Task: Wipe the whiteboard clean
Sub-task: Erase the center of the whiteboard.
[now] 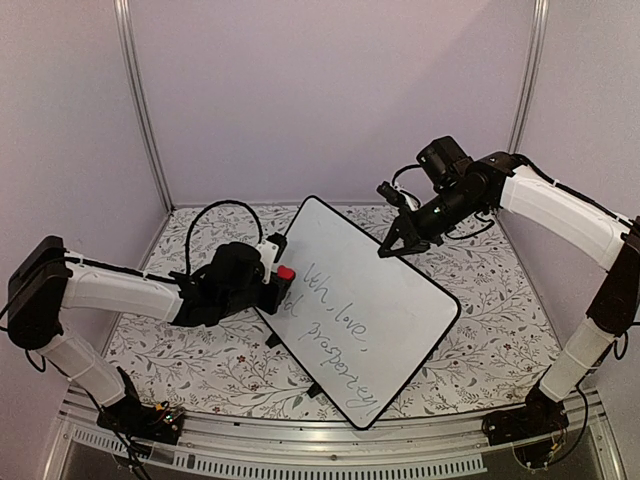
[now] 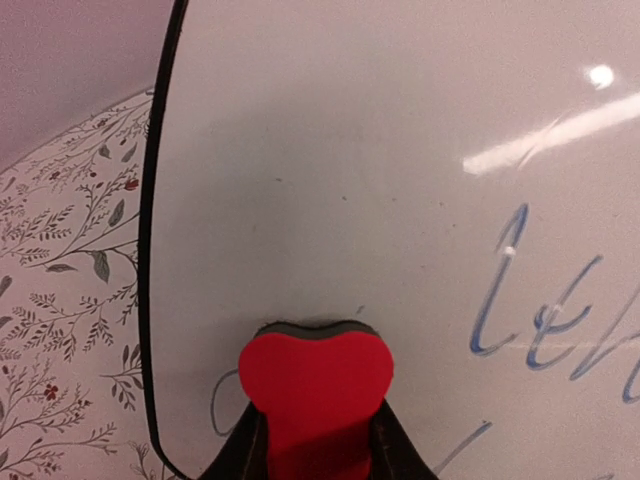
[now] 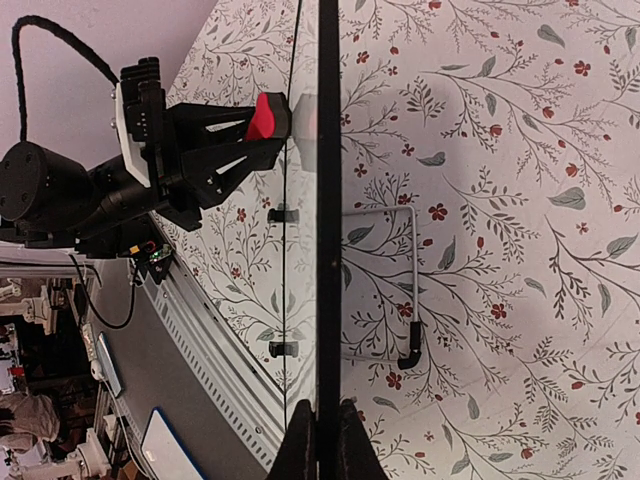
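Note:
The whiteboard (image 1: 385,280) stands tilted on the floral table, with dark cursive handwriting (image 1: 335,322) on its lower half. My left gripper (image 1: 278,273) is shut on a red eraser (image 1: 286,272) whose dark felt face presses on the board near its left rim. In the left wrist view the eraser (image 2: 315,380) sits between my fingers (image 2: 392,445), on the whiteboard (image 2: 380,170) with blue strokes (image 2: 540,315) to its right. My right gripper (image 1: 392,246) is shut on the board's upper right rim. Its wrist view shows the rim (image 3: 328,200) edge-on between the jaws of the gripper (image 3: 327,440).
A floral cloth (image 1: 200,350) covers the table. A wire stand (image 3: 410,290) props the board from behind. Metal rails (image 1: 300,445) run along the near edge, and purple walls close in the back and sides. The left arm (image 3: 60,190) with its black cable shows beyond the board.

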Robot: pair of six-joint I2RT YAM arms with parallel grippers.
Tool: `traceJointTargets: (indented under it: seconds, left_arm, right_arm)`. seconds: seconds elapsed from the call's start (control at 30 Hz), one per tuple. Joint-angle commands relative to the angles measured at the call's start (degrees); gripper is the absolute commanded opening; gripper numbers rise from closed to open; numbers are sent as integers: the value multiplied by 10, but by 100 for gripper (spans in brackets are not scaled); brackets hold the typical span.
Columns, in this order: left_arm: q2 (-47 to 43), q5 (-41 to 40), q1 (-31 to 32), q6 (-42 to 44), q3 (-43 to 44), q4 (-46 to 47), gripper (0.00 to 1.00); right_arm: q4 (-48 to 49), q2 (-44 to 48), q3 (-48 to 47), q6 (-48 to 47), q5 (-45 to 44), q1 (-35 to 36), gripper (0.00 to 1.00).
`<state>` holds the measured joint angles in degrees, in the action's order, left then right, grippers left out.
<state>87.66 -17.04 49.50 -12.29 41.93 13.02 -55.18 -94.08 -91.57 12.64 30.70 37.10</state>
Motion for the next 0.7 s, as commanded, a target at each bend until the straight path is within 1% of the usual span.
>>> traceJointTargets:
  seconds: [0.0, 0.1, 0.23, 0.33, 0.5, 0.67]
  left_arm:
    - [6, 21, -2, 10, 6, -22, 0]
    - [11, 14, -2, 13, 29, -27, 0]
    - [36, -24, -3, 13, 70, -52, 0]
    - [44, -30, -4, 14, 82, -52, 0]
    - [32, -18, -4, 7, 62, -36, 0]
    - [14, -22, -3, -8, 14, -27, 0]
  right_arm:
    - [17, -4, -13, -31, 23, 13, 0]
    - [17, -5, -13, -31, 23, 13, 0]
    - [17, -5, -13, -31, 23, 14, 0]
    - [17, -4, -12, -31, 23, 13, 0]
    - [18, -4, -11, -31, 23, 13, 0]
    - [16, -9, -18, -31, 23, 14, 0]
